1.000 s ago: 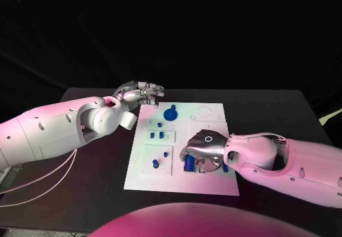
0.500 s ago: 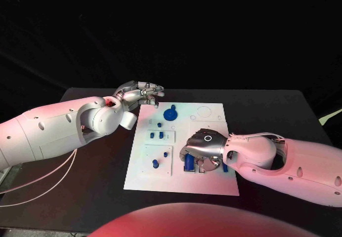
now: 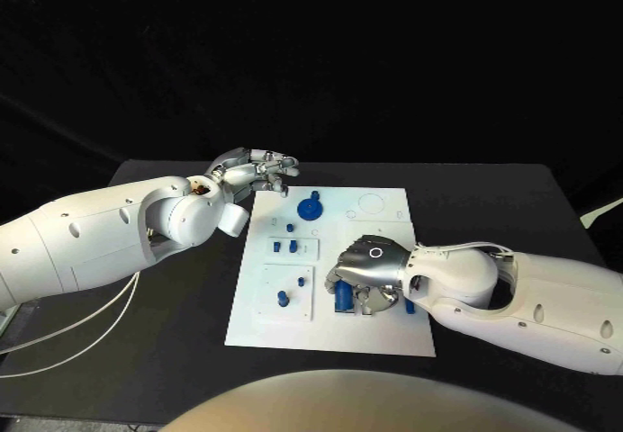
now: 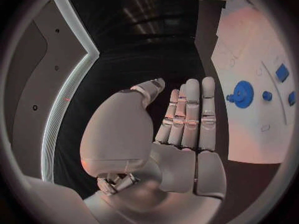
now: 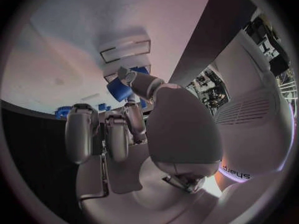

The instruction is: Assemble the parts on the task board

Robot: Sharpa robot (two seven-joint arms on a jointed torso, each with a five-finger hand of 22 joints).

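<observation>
In the head view the right hand [image 3: 367,274] pinches a blue cylinder [image 3: 343,298] over the task board's [image 3: 376,337] near right, the left hand [image 3: 257,170] hovers off its far-left corner; the left wrist view shows those fingers [image 4: 189,115] straight, pressed together, empty, beside the blue gear [image 4: 240,91].

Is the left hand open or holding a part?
Open: the left hand shows flat, straight fingers with nothing in them, off the board's corner.

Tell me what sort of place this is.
Probably a robot lab test bench: a black table against a dark backdrop, a white task board with small blue parts, and shelving with equipment at the rim of the right wrist view.
</observation>
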